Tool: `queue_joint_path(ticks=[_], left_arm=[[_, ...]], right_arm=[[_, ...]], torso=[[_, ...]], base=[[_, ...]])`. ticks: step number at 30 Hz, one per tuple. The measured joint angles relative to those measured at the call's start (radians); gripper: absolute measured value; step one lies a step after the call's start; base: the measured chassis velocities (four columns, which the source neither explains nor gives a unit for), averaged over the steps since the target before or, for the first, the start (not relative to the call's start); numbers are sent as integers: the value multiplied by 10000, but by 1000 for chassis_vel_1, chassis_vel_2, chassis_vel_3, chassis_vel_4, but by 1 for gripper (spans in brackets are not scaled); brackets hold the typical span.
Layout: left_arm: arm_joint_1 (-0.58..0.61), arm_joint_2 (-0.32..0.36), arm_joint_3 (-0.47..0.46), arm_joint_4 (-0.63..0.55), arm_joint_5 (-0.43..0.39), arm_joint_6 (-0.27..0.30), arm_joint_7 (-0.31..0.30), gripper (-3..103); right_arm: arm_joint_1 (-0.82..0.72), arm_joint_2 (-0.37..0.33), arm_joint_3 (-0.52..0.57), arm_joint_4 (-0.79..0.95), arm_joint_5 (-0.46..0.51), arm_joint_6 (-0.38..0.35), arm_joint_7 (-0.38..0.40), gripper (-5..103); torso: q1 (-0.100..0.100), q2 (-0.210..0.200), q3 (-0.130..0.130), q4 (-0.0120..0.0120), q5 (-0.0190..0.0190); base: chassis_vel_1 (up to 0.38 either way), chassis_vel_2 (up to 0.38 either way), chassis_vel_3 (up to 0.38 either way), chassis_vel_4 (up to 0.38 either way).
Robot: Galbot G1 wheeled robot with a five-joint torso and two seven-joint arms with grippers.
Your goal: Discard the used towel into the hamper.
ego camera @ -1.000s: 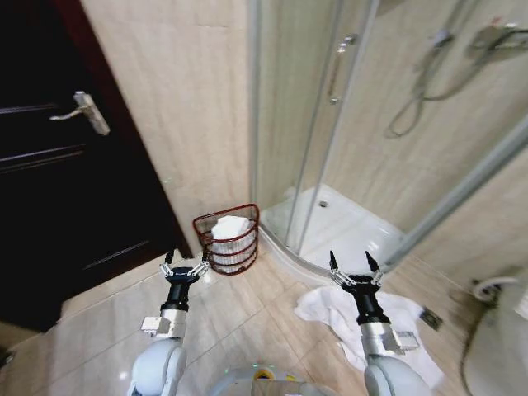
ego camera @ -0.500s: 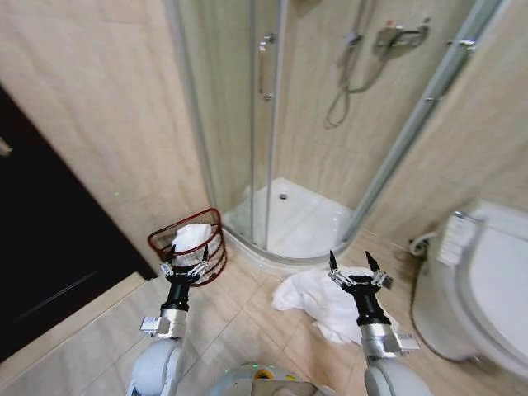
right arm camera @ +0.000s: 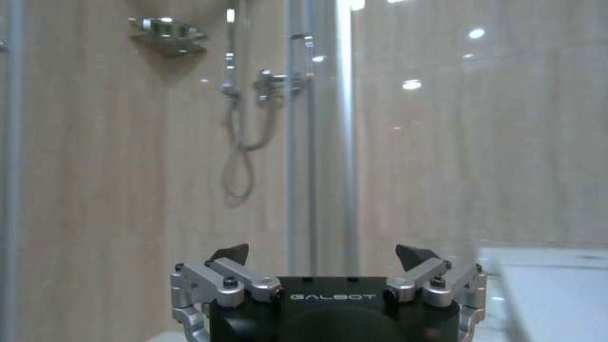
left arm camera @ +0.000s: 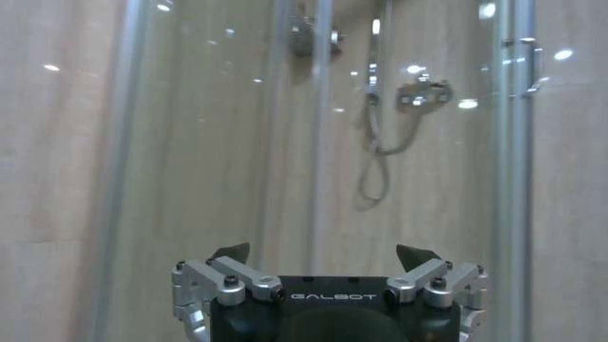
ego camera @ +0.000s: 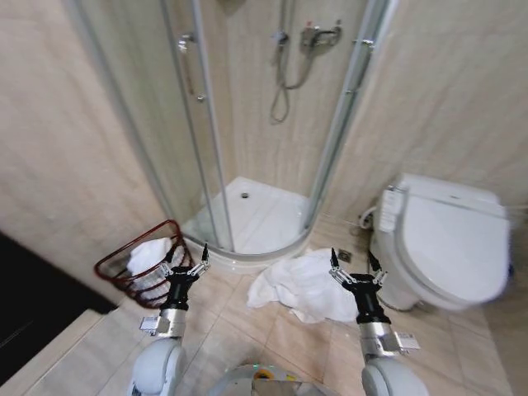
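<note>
Head view, tiled floor (ego camera: 280,338), shower (ego camera: 247,210), toilet (ego camera: 450,239)

A white towel (ego camera: 299,286) lies crumpled in a loose heap on the tan tiled floor, just in front of the curved shower base and beside the toilet, its folds bunched up and raised. Well apart from it, against the wall, stands the hamper (ego camera: 140,274), a round dark red-brown basket of thin horizontal bars, tilted in view, with white cloth already inside.
</note>
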Motion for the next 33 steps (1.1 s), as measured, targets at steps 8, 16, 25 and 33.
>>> queue_joint_path(ticks=[8,16,25,33], left_arm=[[-124,16,-98,57,-257,-268,19,100],[-91,39,-120,61,-459,-492,312,100],[-118,11,-118,36,-488,-493,381,100],[-94,-8,-96,28,-442,-497,397,100]], right_arm=[[194,38,-105,-60,29,17,405,100],[318,31,-156,-62,53,17,519,100],[315,8,-158,-58,47,-16,523,100],[306,8,-157,-23,46,-31,515,100]], torso=[[-1,1,0,1,0],[-2,2,-1,2,-1],[0,2,1,2,-3],[3,-8,-1,1,0]], base=[[-57,-68,-62,-58],[-42,45,43,-43],[-172,164,179,-182],[-129,114,97,-85]])
